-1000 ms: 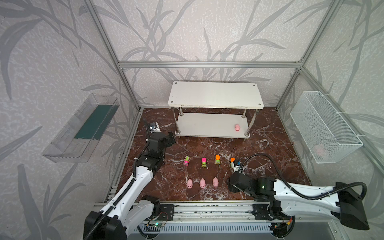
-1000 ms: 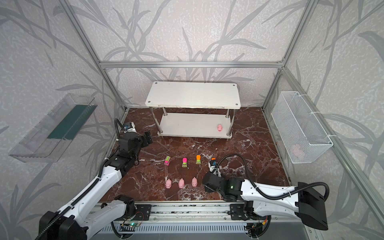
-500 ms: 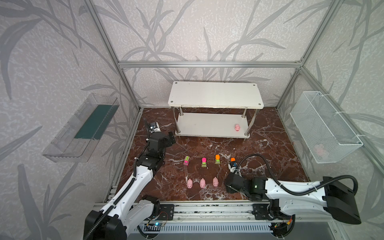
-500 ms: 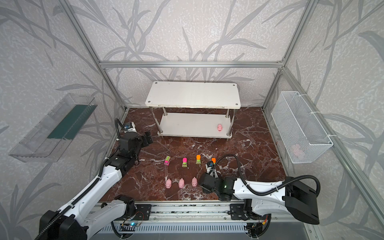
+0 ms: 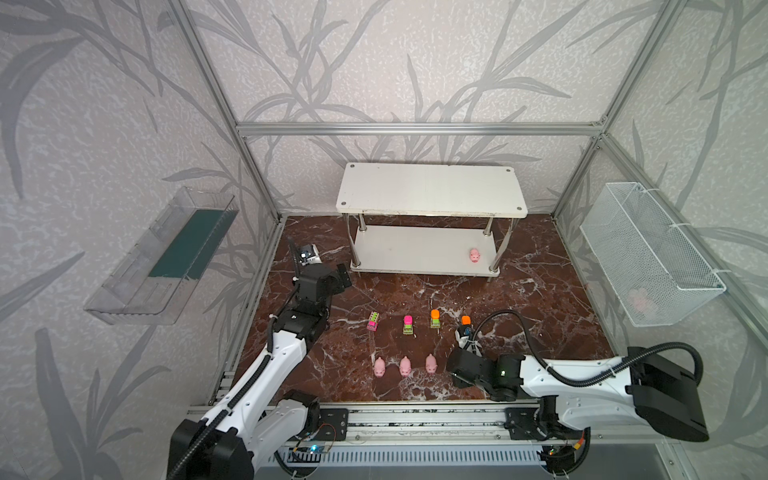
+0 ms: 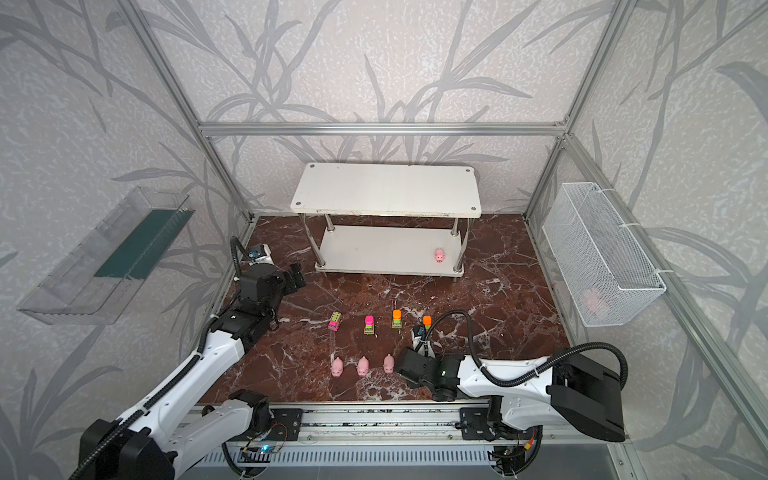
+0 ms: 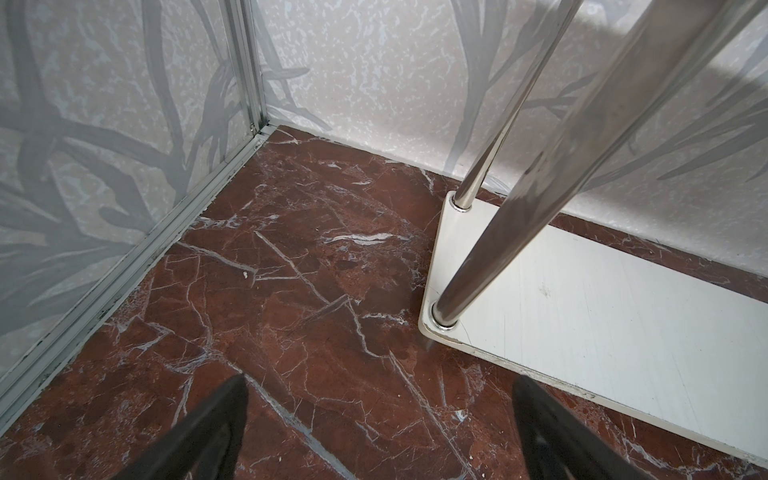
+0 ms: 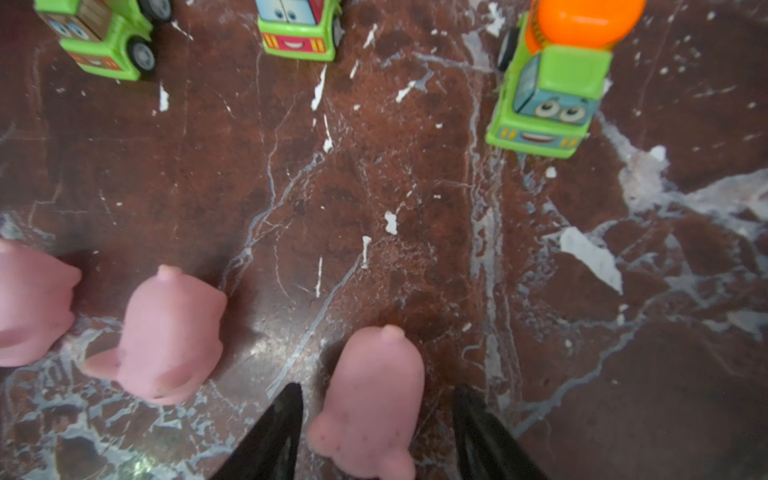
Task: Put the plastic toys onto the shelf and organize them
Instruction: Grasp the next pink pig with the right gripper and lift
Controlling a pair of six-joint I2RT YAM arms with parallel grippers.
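Top view, four cars point(image 5: 408, 325), four pigs point(image 5: 405, 366), left claw point(image 7: 379, 384) wide, right point(image 8: 377, 390) half-open round fifth point(image 8: 372, 357).

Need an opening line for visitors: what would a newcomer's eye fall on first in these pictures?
The neon toy cars lined up on the dark red marble floor, with a row of pink pigs nearer the arms. In the right wrist view, the right gripper straddles one pig, jaws open. Behind, the white shelf holds a lone pig on its lower board.
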